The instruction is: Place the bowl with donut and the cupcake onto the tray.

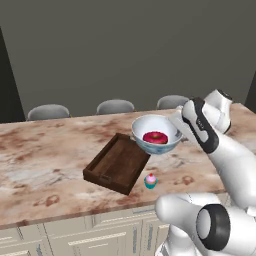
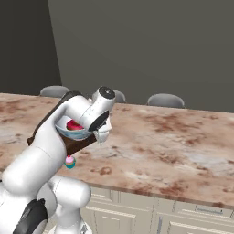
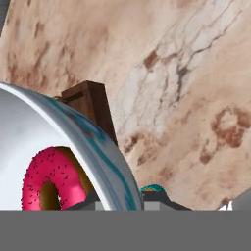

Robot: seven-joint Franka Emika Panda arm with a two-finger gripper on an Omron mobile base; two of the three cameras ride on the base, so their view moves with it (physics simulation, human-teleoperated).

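Pincer (image 1: 176, 121) fingers are clenching on the right rim of the bowl (image 1: 156, 134), one finger inside the wall and one outside, as the hand view is showing at its bottom edge. Bowl is hanging in the air above the right end of the tray (image 1: 118, 163), tilting a little, with the donut (image 1: 155, 137) lying in its bottom. Cupcake (image 1: 150, 181) is sitting on the counter (image 1: 45, 165) just beside the tray's near right corner, below the bowl and apart from it. Tray is lying at an angle on the marbled counter. Three grey chairs (image 1: 48, 111) are standing behind the counter's far edge.
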